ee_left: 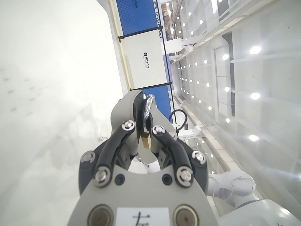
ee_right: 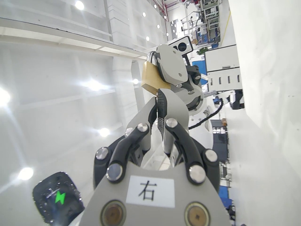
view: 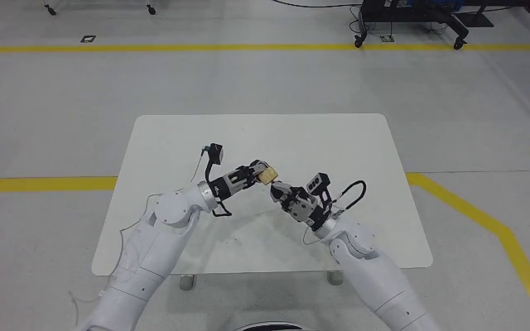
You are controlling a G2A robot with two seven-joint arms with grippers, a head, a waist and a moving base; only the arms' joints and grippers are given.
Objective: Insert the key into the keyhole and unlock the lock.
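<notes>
Aloft, lock [ee_right: 151, 77] in left hand [ee_left: 144, 118]

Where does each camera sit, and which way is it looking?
Top view: above the arms, looking down at the white table; both arms show, with the left gripper and right gripper close together over it.
Left wrist view: on the left wrist, looking along its own fingers, which are shut on the brass padlock.
Right wrist view: on the right wrist, looking along its own shut fingers at the left gripper holding the padlock.
Shared: all three show the padlock.
</notes>
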